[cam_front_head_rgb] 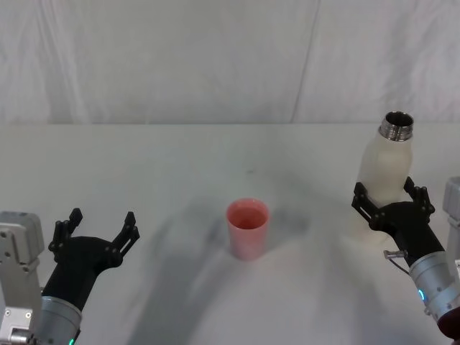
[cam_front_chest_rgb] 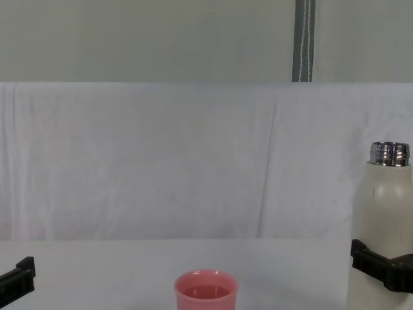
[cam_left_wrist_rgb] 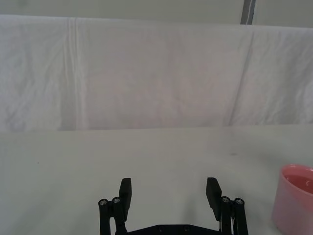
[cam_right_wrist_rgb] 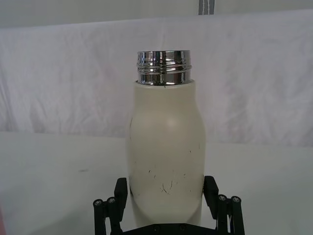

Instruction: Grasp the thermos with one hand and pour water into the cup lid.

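One thermos stood upright and uncapped near the counter's right edge, its contents hidden behind the steel neck. One pink cup lid stood mouth-up at the counter's middle toward the front edge, liquid visible inside in the chest view. The right hand straddled the thermos's lower body, fingers at both sides, though whether they were clenched could not be told; the left hand hung released near the front-left corner.
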Robot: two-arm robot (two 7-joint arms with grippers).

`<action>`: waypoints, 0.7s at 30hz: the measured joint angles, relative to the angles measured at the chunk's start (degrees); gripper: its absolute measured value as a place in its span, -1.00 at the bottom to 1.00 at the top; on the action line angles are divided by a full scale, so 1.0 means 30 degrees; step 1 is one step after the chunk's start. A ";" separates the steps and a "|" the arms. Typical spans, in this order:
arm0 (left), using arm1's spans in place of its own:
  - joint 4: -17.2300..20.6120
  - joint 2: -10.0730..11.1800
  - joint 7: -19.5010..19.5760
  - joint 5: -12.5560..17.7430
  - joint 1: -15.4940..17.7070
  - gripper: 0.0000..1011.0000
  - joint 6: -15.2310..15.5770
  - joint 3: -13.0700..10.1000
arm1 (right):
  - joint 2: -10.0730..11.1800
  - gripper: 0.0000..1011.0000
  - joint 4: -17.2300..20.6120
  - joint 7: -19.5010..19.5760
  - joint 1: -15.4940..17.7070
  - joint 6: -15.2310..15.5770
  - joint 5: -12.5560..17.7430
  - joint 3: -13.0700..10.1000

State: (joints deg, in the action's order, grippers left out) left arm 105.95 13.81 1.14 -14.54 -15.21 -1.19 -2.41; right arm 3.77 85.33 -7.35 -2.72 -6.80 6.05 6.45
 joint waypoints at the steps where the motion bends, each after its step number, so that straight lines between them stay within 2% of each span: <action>1: 0.0000 -0.0001 0.0000 0.0001 0.0000 0.98 0.0000 0.0000 | 0.0003 0.98 -0.0082 -0.0007 -0.0074 -0.0008 0.0006 0.0001; 21: 0.0000 -0.0001 0.0001 0.0000 0.0001 0.98 0.0000 0.0000 | 0.0104 0.98 -0.0779 -0.0126 -0.0742 0.0018 0.0020 0.0080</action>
State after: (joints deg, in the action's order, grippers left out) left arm 105.95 13.80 1.14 -14.54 -15.21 -1.19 -2.41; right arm 4.08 82.99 -7.72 -4.95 -6.74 6.11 6.68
